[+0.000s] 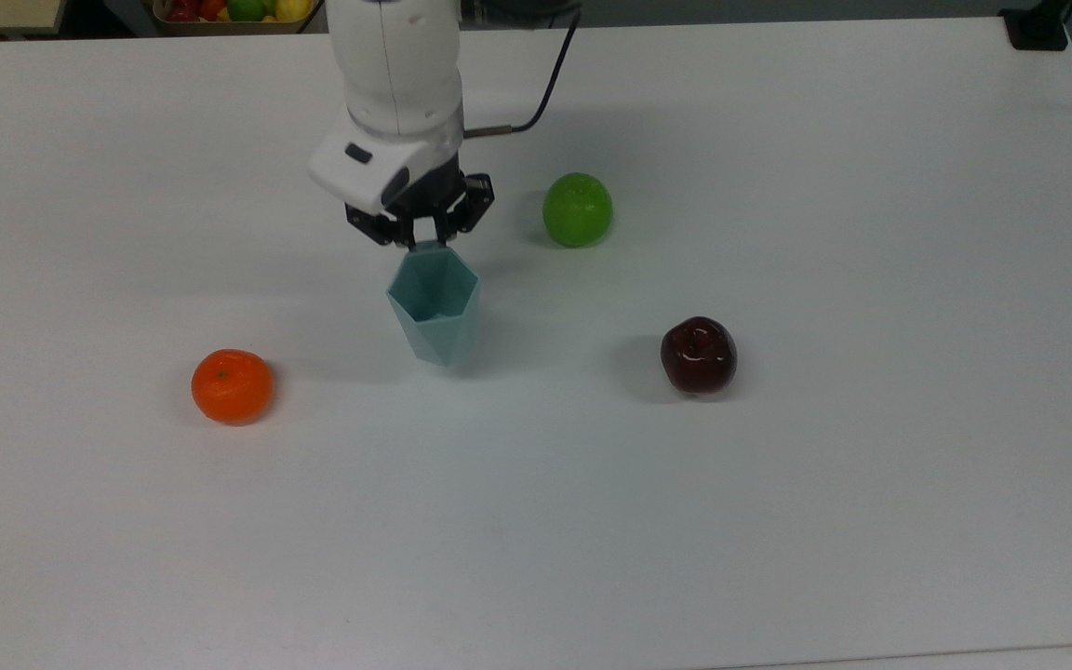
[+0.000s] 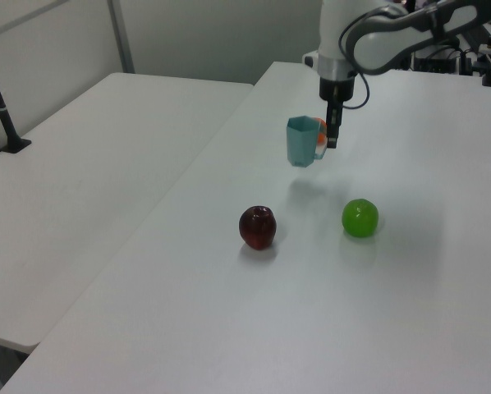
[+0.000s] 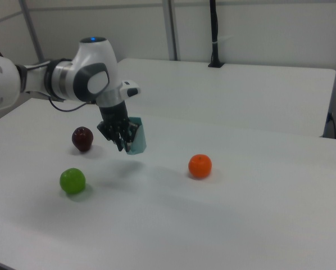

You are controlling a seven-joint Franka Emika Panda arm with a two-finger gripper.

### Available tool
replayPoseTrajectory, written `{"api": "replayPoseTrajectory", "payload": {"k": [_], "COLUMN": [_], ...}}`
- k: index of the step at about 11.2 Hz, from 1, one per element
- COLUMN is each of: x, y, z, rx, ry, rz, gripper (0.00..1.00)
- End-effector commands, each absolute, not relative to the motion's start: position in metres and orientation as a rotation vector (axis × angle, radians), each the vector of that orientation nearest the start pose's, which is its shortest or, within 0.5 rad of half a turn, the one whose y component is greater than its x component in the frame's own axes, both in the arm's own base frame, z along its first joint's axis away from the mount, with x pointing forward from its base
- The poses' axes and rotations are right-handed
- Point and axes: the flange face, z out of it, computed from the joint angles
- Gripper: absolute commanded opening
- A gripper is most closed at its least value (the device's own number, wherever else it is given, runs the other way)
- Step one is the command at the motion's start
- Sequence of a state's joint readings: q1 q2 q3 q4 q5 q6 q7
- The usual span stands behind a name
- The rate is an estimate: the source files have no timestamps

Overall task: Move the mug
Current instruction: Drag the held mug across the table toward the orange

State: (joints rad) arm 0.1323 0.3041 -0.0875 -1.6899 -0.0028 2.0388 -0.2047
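- Gripper (image 1: pixel 424 240): grasping the mug by its small handle, fingers clenched on the tab at the rim's 12 o'clock edge in the top view.
- Mug (image 1: pixel 435 306): pale teal, faceted, hanging upright clear of the table (image 1: pixel 778 521), its shadow lying below it in the left view; sitting near the top view's centre.
- Orange (image 1: pixel 232 385): resting at the mug's 8 o'clock in the top view, well apart.
- Green apple (image 1: pixel 577 209): lying at the mug's 2 o'clock.
- Dark red apple (image 1: pixel 699 355): lying at the mug's 4 o'clock, well apart.
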Motion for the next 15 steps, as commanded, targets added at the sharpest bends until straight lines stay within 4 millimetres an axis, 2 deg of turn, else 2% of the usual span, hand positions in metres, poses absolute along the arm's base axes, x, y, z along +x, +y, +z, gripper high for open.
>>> {"api": "replayPoseTrajectory", "payload": {"k": [1,3,5,6,8,11,15], "x": [0.612,0.598,0.589,0.582,0.57,0.54,0.535], "y": [0.008,-0.017,-0.048,-0.062,-0.077,-0.08,-0.076], "z": [0.482,0.5,0.5,0.482,0.464,0.417,0.387], "rx": [-3.15,-3.149,-3.149,-3.148,-3.149,-3.144,-3.146], "ry": [-0.248,-0.186,-0.119,-0.089,-0.05,-0.039,-0.043], "rz": [-0.055,0.001,0.047,0.089,0.107,0.101,0.099], "gripper": [0.0,0.0,0.0,0.0,0.0,0.0,0.0]}}
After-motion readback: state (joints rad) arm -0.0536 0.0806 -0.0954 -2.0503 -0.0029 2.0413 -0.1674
